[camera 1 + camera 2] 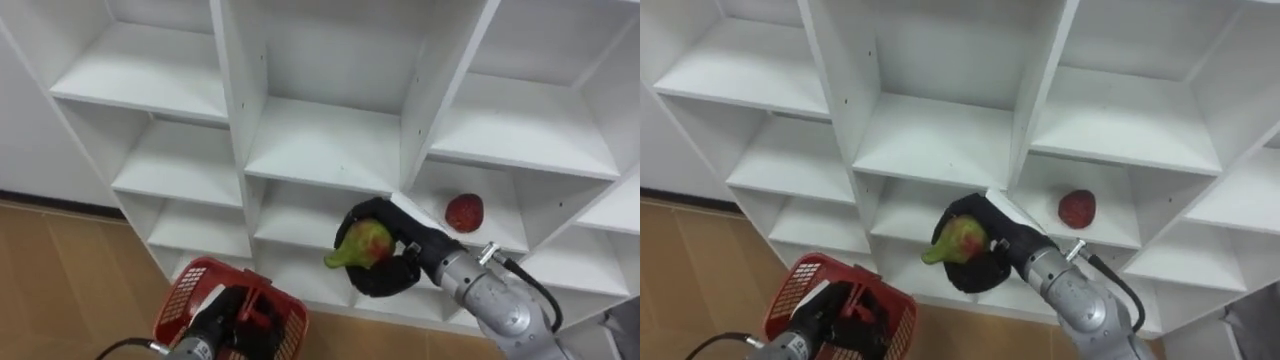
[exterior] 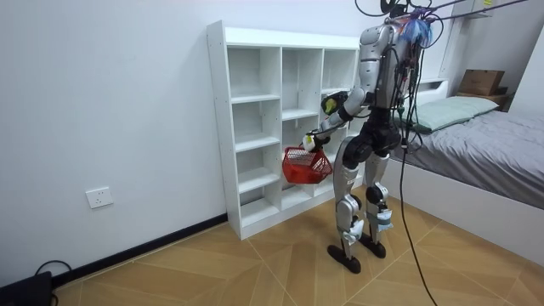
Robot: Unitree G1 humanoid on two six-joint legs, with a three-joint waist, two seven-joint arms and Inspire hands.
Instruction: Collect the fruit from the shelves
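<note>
Holding pear (image 1: 364, 243), right hand (image 1: 402, 266) fingers curled round it (arm raised before closet (image 1: 236, 90)); left hand (image 1: 232, 320) grips basket (image 1: 183, 296).

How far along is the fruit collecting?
Midway, it seems. The right hand grips a green-yellow pear-shaped fruit, not yet in the red plastic basket held by the left hand. What the basket already holds is unclear. A round red fruit lies on the white shelf.

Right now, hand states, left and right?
Left hand: closed on the basket handle.
Right hand: closed on a pear, in front of the shelves.
</note>
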